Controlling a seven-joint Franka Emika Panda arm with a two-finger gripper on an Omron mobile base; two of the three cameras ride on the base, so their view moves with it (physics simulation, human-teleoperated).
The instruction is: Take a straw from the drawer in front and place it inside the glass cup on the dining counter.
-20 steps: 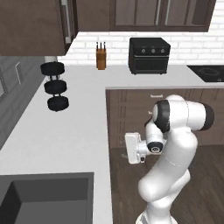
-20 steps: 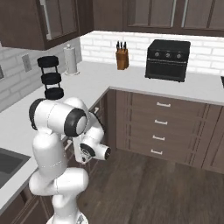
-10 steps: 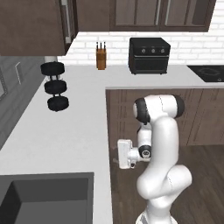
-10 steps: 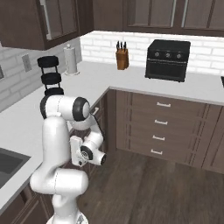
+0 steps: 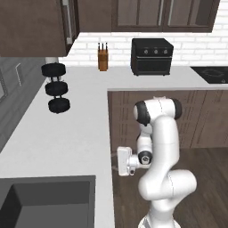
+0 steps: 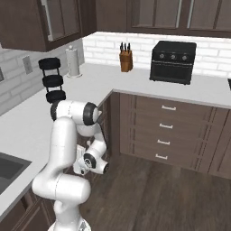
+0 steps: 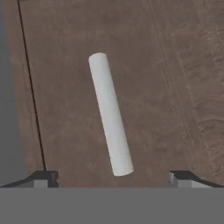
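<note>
A dark brown wooden drawer front (image 7: pixel 166 87) is close before the hand, with its short silver bar handle (image 7: pixel 110 113) running slantwise across it. My gripper (image 7: pixel 112 177) is open, its two dark fingertips (image 7: pixel 43 177) standing wide apart on either side of the handle's near end, touching nothing. From the base cameras the hand (image 5: pixel 124 162) is low against the cabinet face under the worktop edge, with the arm (image 6: pixel 72 135) folded down to it. The straw, the glass cup and the dining counter are out of view.
The L-shaped white worktop (image 5: pixel 67 129) carries a black tiered stand (image 5: pixel 55 87), a knife block (image 5: pixel 103 58) and a black oven (image 5: pixel 151 55). A sink (image 5: pixel 44 200) lies at lower left. Several drawers (image 6: pixel 164 131) line the right cabinets above wooden floor (image 6: pixel 158 194).
The arm has folded lower and swung the hand left toward the cabinet face below the worktop. The gripper now sits close in front of the drawer handle.
</note>
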